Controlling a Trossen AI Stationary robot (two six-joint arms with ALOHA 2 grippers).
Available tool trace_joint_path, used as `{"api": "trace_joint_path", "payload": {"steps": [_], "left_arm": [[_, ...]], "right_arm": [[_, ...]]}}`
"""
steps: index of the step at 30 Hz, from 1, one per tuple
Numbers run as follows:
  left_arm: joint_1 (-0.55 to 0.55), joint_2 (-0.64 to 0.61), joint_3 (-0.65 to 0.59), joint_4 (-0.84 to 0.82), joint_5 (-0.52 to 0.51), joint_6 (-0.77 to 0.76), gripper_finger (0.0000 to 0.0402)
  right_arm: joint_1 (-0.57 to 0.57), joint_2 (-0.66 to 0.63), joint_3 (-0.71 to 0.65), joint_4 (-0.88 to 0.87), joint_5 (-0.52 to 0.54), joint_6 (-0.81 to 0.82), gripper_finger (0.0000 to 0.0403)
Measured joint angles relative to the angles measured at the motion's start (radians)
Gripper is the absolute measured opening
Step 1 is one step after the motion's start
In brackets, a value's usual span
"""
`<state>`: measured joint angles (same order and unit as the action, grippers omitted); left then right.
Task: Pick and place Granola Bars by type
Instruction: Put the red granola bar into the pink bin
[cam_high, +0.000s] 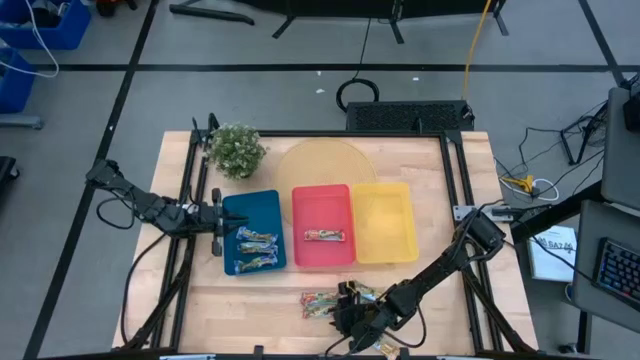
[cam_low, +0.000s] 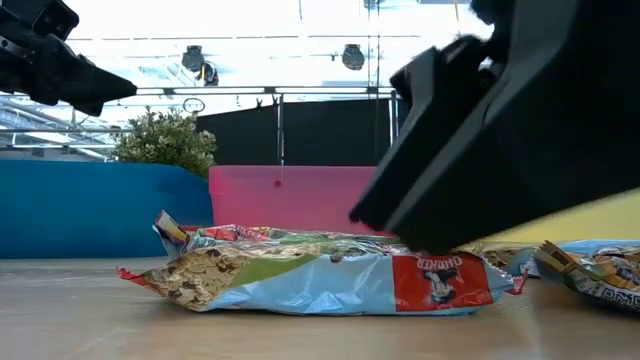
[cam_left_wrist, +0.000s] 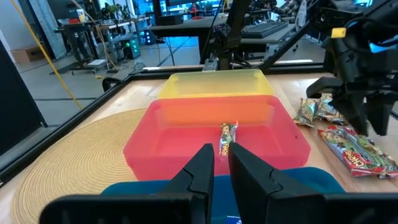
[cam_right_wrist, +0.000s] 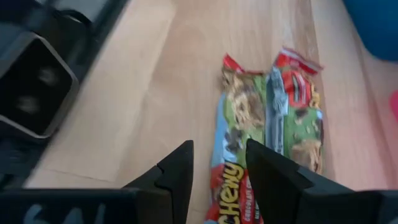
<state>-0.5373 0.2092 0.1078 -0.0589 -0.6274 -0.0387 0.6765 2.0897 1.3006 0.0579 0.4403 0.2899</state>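
Overhead, tabletop-level and wrist views (all share bars (cam_high: 320, 303))
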Motion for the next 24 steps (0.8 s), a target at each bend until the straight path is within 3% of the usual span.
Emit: {"api": "trace_joint_path", "payload": {"steps": [15,24], "left_arm": [[0.000,0.000,0.000,-0.014,-0.001,0.000,0.0058],[0.000,0.000,0.000,-0.017,-0.001,0.000,0.0058]], "right_arm": [[-0.013,0.002,0.000,0.009,-0.038,0.004,0.0137],[-0.005,-0.039,0.001,0.001,0.003,-0.067,0.0137]]}}
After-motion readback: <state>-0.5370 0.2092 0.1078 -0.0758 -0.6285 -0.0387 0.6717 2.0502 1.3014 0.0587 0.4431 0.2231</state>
